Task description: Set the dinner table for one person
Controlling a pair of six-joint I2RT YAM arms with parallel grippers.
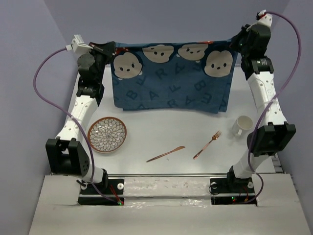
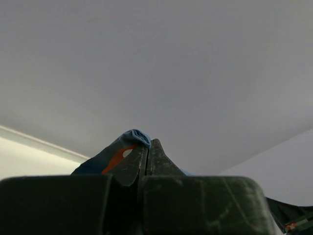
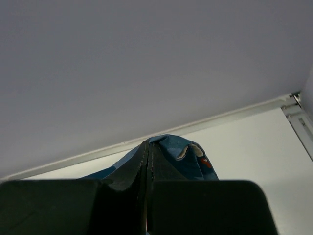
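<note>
A dark-blue cloth placemat (image 1: pixel 171 81) printed with letters and cartoon faces hangs stretched between my two grippers above the far part of the white dinner table (image 1: pixel 161 132). My left gripper (image 1: pixel 113 49) is shut on its left top corner (image 2: pixel 132 139). My right gripper (image 1: pixel 234 43) is shut on its right top corner (image 3: pixel 188 152). The cloth's lower edge hangs above the table. On the table lie a patterned plate (image 1: pixel 107 134), a copper knife (image 1: pixel 165 153), a copper fork (image 1: pixel 207 144) and a white mug (image 1: pixel 241 125).
The plate sits at the near left beside the left arm. The mug stands at the right, close to the right arm's elbow (image 1: pixel 271 137). Knife and fork lie near the front edge. Purple walls close in the back and sides.
</note>
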